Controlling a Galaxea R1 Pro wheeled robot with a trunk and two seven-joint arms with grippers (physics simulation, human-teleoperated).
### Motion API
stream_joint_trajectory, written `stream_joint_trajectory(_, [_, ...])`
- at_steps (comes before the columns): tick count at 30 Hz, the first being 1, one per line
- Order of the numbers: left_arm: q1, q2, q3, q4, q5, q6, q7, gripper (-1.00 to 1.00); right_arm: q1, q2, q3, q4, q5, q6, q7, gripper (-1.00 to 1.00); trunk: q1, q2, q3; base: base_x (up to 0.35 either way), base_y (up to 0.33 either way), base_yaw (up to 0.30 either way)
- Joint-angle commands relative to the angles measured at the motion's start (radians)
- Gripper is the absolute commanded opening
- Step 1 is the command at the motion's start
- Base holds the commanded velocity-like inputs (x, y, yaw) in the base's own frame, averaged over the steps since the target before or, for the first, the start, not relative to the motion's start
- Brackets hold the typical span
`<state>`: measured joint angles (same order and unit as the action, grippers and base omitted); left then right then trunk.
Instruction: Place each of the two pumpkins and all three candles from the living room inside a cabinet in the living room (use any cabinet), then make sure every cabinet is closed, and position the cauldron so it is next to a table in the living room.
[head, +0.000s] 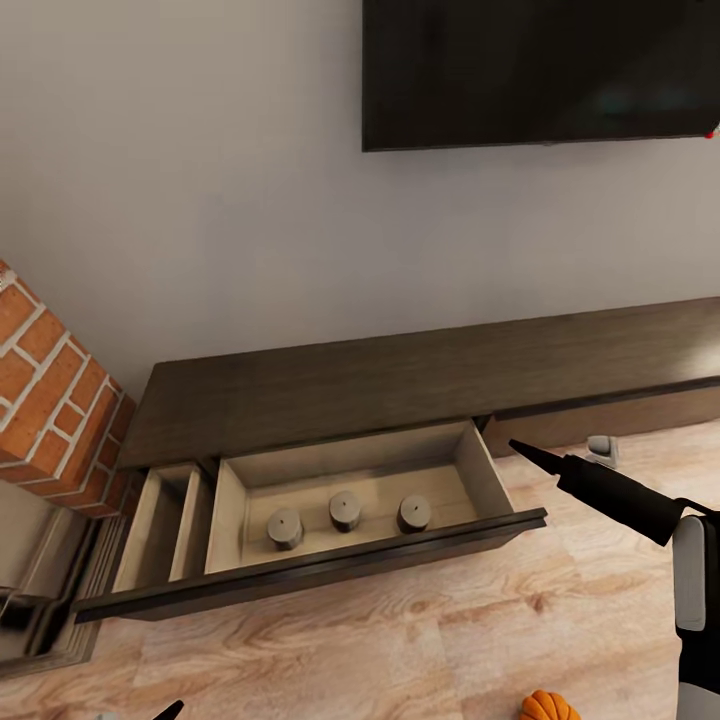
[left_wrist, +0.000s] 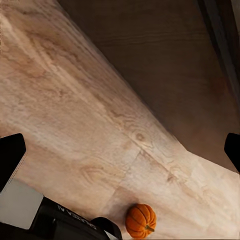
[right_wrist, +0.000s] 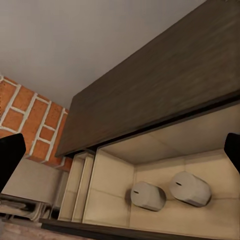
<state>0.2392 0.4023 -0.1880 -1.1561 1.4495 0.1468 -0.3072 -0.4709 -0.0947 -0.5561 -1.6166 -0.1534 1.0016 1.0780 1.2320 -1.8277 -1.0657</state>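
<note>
The long, low dark brown cabinet (head: 400, 380) stands against the wall with a wide drawer (head: 470, 470) pulled out. Three tan candles (head: 345, 510) stand in a row on the drawer floor, and two candles (right_wrist: 148, 196) also show in the right wrist view. My right gripper (head: 525, 450) hovers open just off the drawer's right end, holding nothing. One orange pumpkin (head: 548, 706) lies on the wood floor near my right arm, and the pumpkin (left_wrist: 140, 220) appears in the left wrist view too. My left gripper (left_wrist: 120, 150) hangs open over the floor, low at the left. The cauldron is out of view.
A narrow side compartment (head: 165, 525) is open left of the drawer. A red brick fireplace (head: 50, 390) flanks the cabinet's left end. A dark TV (head: 540, 70) hangs on the wall above. A small grey object (head: 602, 450) sits on the floor by the cabinet.
</note>
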Motion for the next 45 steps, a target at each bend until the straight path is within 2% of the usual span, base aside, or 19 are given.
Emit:
stream_joint_trajectory(1, [0.000, 0.000, -0.001, 0.000, 0.000, 0.005, -0.001, 1.00, 0.000, 0.000, -0.001, 0.000, 0.000, 0.004, 0.003, 1.00, 0.000, 0.000, 0.001, 0.000, 0.000, 0.000])
stream_joint_trajectory(2, [0.000, -0.001, -0.002, 0.001, -0.024, 0.004, -0.002, 1.00, 0.000, 0.001, -0.001, 0.000, 0.000, 0.002, 0.003, 1.00, 0.000, 0.000, 0.003, 0.000, 0.000, 0.000])
stream_joint_trajectory(3, [0.000, -0.009, -0.008, 0.001, -0.088, -0.001, -0.007, 1.00, 0.000, 0.001, 0.001, 0.000, 0.000, -0.001, 0.003, 1.00, 0.000, 0.000, 0.004, 0.000, 0.000, 0.000])
stream_joint_trajectory(6, [0.000, -0.032, -0.010, 0.003, -0.142, -0.006, -0.008, 1.00, 0.001, 0.001, 0.003, 0.000, 0.000, -0.003, 0.003, 1.00, 0.000, 0.000, 0.009, -0.004, -0.002, 0.000])
stream_joint_trajectory(10, [0.000, -0.044, -0.008, 0.006, -0.164, -0.008, -0.008, 1.00, 0.001, 0.001, 0.006, 0.000, 0.000, -0.004, 0.003, 1.00, 0.000, 0.000, 0.016, -0.133, -0.070, 0.000])
stream_joint_trajectory(16, [0.000, -0.047, -0.006, 0.007, -0.169, -0.006, -0.008, 1.00, 0.001, 0.001, 0.009, 0.000, 0.000, -0.004, 0.002, 1.00, 0.000, 0.000, 0.026, -0.218, -0.107, 0.000])
stream_joint_trajectory(18, [0.000, -0.048, -0.004, 0.007, -0.164, -0.002, -0.007, 1.00, 0.001, 0.001, 0.012, 0.000, 0.000, -0.005, 0.002, 1.00, 0.000, 0.000, 0.029, -0.092, -0.039, 0.000])
stream_joint_trajectory(21, [-0.001, -0.047, 0.005, 0.006, -0.138, 0.002, -0.005, 1.00, 0.001, 0.001, 0.017, 0.000, 0.000, -0.005, 0.002, 1.00, 0.000, 0.000, 0.034, -0.043, -0.018, 0.000])
stream_joint_trajectory(22, [-0.001, -0.047, 0.010, 0.006, -0.123, 0.004, -0.005, 1.00, 0.001, 0.001, 0.018, 0.000, 0.000, -0.004, 0.002, 1.00, 0.000, 0.000, 0.036, -0.027, -0.011, 0.000])
stream_joint_trajectory(23, [-0.001, -0.046, 0.021, 0.003, -0.088, 0.011, -0.004, 1.00, 0.000, 0.001, 0.019, 0.000, 0.001, -0.004, 0.000, 1.00, 0.004, -0.007, 0.034, -0.017, -0.007, 0.000])
stream_joint_trajectory(25, [-0.003, -0.045, 0.031, 0.000, -0.048, 0.034, -0.002, 1.00, -0.002, 0.002, 0.019, 0.000, 0.002, -0.002, -0.004, 1.00, 0.012, -0.021, 0.031, -0.011, -0.005, 0.000])
stream_joint_trajectory(29, [-0.019, -0.042, 0.038, -0.004, -0.026, 0.056, -0.005, 1.00, -0.009, 0.002, 0.017, 0.000, 0.004, 0.007, -0.021, 1.00, 0.027, -0.049, 0.026, -0.005, -0.002, 0.000])
stream_joint_trajectory(33, [-0.078, -0.042, 0.045, 0.001, -0.008, 0.126, 0.001, 1.00, -0.013, 0.003, 0.015, 0.000, 0.001, 0.021, -0.035, 1.00, 0.042, -0.077, 0.020, 0.000, 0.000, 0.000])
stream_joint_trajectory(35, [-0.135, -0.043, 0.046, 0.009, 0.001, 0.162, 0.002, 1.00, -0.013, 0.004, 0.016, 0.000, 0.000, 0.046, -0.036, 1.00, 0.050, -0.091, 0.017, 0.000, 0.000, 0.000])
stream_joint_trajectory(36, [-0.172, -0.047, 0.045, 0.026, 0.022, 0.208, 0.005, 1.00, -0.014, 0.004, 0.017, 0.000, 0.000, 0.046, -0.036, 1.00, 0.054, -0.098, 0.015, 0.000, 0.000, 0.000])
stream_joint_trajectory(37, [-0.182, -0.050, 0.045, 0.036, 0.027, 0.219, 0.006, 1.00, -0.014, 0.004, 0.017, 0.000, 0.000, 0.046, -0.035, 1.00, 0.058, -0.105, 0.014, 0.000, 0.000, 0.000])
stream_joint_trajectory(41, [-0.217, -0.107, 0.046, 0.109, 0.042, 0.263, -0.006, 1.00, -0.013, 0.010, 0.020, 0.000, 0.000, 0.046, -0.035, 1.00, 0.073, -0.133, 0.008, 0.000, 0.000, 0.000])
stream_joint_trajectory(45, [-0.221, -0.113, 0.044, 0.119, 0.040, 0.265, -0.001, 1.00, -0.012, 0.011, 0.022, 0.000, -0.001, 0.046, -0.035, 1.00, 0.088, -0.161, 0.002, 0.000, 0.000, 0.000])
